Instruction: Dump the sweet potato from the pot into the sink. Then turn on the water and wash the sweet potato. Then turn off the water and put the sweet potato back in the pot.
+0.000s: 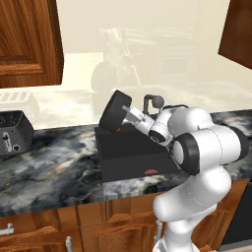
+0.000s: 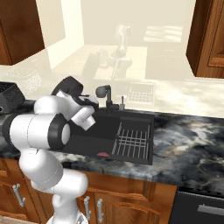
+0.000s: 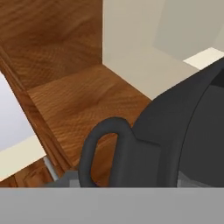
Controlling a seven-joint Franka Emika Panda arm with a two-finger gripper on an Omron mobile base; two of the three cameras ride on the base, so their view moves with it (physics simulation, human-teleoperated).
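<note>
Over the marbled surface (image 1: 54,167), the pincer (image 1: 129,112) clamps the tipped pot (image 1: 113,110), sink (image 1: 123,160) below it.

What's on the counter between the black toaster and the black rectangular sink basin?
Nothing: in the left base view, that stretch of dark grey marbled counter between the black toaster and the black rectangular sink is bare.

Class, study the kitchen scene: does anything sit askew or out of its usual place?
Yes. The black pot is off the counter, held up over the sink by the end effector and tipped on its side rather than upright. A small red piece lies on the basin floor near the front edge. Nothing looks spilled or damaged.
</note>
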